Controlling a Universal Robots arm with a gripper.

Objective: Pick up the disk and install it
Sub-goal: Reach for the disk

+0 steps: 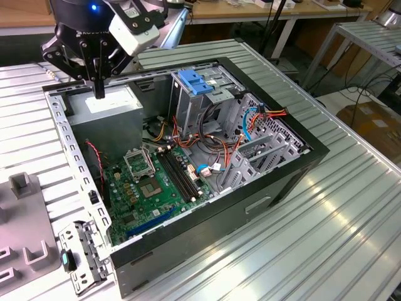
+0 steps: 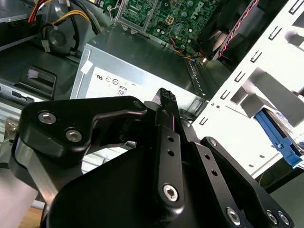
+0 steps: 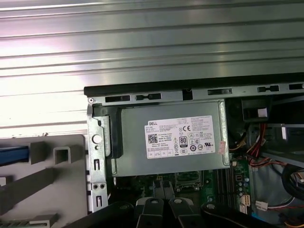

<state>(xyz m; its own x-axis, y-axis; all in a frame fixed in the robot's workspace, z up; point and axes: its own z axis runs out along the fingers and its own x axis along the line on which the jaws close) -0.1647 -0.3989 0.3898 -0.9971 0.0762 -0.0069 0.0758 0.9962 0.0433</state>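
Note:
My gripper [image 1: 99,93] hangs over the grey power-supply box [image 1: 109,103] in the back corner of the open computer case [image 1: 294,169]. Its fingers are shut with nothing between them; in both wrist views the pads [image 3: 162,187] press together, tip [image 2: 165,97] above the box's white sticker. Of the disk I see just a blue strip, likely its side rail [image 3: 13,155], lying on the grey fixture [image 3: 47,180] outside the case, well away from the gripper. The same blue piece [image 2: 280,140] shows beyond the case's perforated frame.
A light-blue ribbed latch plate [image 1: 193,81] tops the metal drive cage [image 1: 207,100] in the case. The green motherboard [image 1: 156,188] and red, orange and blue cables [image 1: 250,122] fill the case floor. The case stands on a ribbed metal table [image 1: 326,238].

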